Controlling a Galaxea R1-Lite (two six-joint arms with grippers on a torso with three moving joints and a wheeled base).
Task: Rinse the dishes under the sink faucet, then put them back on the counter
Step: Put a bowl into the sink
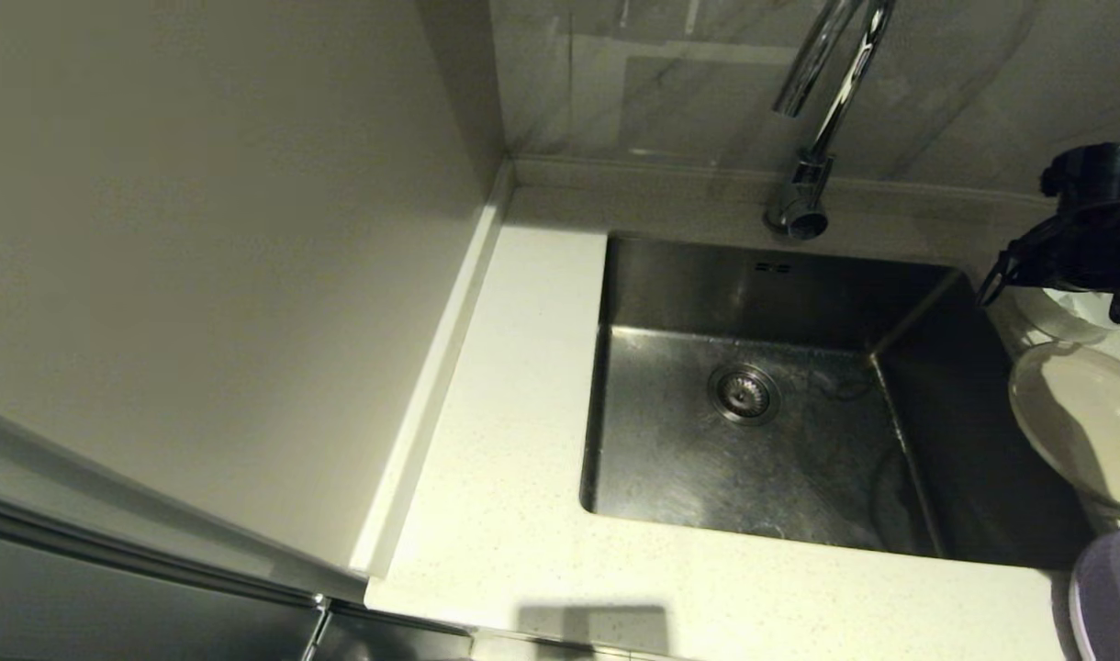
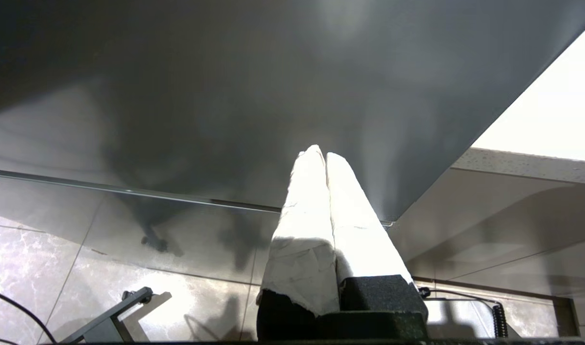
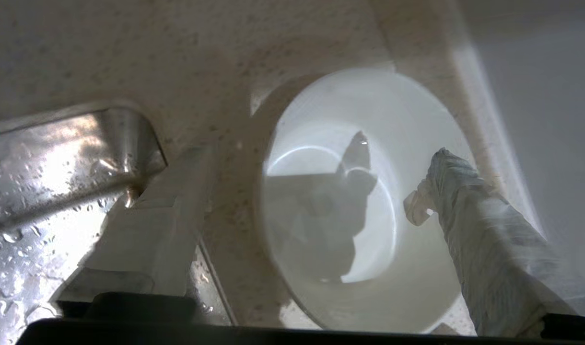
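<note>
The small white bowl (image 1: 1065,312) (image 3: 359,201) stands upright on the counter (image 1: 523,386) just right of the sink (image 1: 753,431), by its far corner. My right gripper (image 3: 319,153) hangs open above it, one finger (image 3: 158,215) outside the rim on the sink side and the other finger (image 3: 470,201) over the opposite rim. The cream-beige plate (image 1: 1083,422) lies nearer on the counter, and the pale lavender plate (image 1: 1115,588) shows at the near right edge. The chrome faucet (image 1: 822,119) rises behind the sink. My left gripper (image 2: 321,153) is shut and holds nothing.
The steel basin holds only its round drain strainer (image 1: 744,393), and water drops cling to its wall (image 3: 57,158). A beige wall panel (image 1: 202,275) borders the counter's left side. The left arm is parked low, in front of a grey cabinet front (image 2: 225,96).
</note>
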